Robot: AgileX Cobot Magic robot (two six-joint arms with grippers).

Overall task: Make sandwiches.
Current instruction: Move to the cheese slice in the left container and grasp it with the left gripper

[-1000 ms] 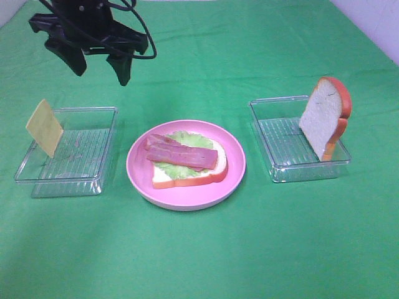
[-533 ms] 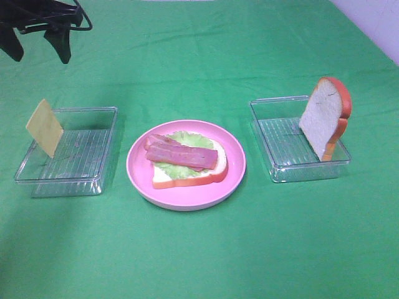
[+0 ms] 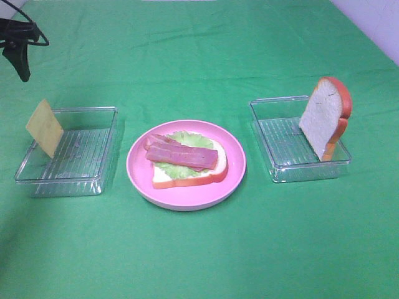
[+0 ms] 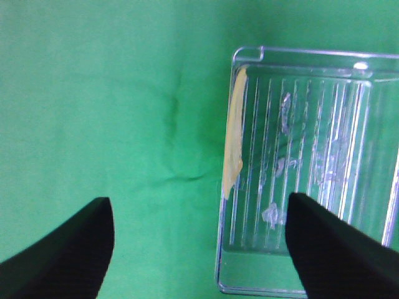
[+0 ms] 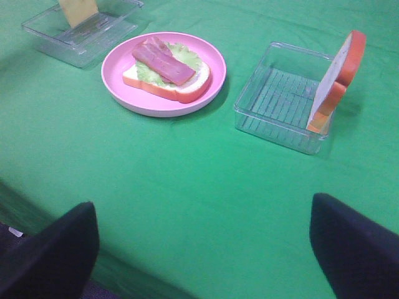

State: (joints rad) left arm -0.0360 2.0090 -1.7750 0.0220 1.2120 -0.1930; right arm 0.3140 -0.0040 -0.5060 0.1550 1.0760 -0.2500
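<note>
An open-faced sandwich (image 3: 187, 161) lies on the pink plate (image 3: 140, 180): one bread slice topped with lettuce and bacon strips. A yellow cheese square (image 3: 43, 128) leans in the left clear tray (image 3: 93, 182). A second bread slice (image 3: 325, 115) stands on edge in the right clear tray (image 3: 277, 169). My left gripper (image 4: 199, 249) is open and empty, above the cheese (image 4: 234, 131) and the left tray's edge (image 4: 219, 249); one dark finger (image 3: 22, 62) shows at the far left. My right gripper (image 5: 206, 255) is open and empty, well back from the plate (image 5: 118, 93).
Green cloth covers the whole table. In the right wrist view the sandwich (image 5: 165, 65), the standing bread (image 5: 340, 81), its tray (image 5: 274, 128) and the far tray (image 5: 62, 43) all show. A pale wall edges the far right corner (image 3: 380, 25).
My left arm has swung left and is now nearly out of the overhead view at the top left corner. The food, plate and trays have not moved.
</note>
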